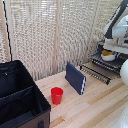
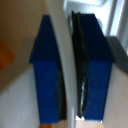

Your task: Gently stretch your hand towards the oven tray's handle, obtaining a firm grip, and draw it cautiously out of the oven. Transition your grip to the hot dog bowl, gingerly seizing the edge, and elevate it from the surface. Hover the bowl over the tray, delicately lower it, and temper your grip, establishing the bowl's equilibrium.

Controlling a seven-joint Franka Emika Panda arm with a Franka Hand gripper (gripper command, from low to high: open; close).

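Bowl (image 1: 108, 56) sits on the tray (image 1: 102, 70), fingers (image 2: 70, 65) pinching its rim.
Blue pads (image 2: 50, 70) clamp the white edge; tray directly beneath, six o'clock.

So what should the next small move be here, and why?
Probably ease the hot dog bowl straight down a touch. In the wrist view its white rim runs between the blue pads of the end effector, which seems shut on it. The bowl is already over the pulled-out oven tray, but whether it is resting there is unclear.
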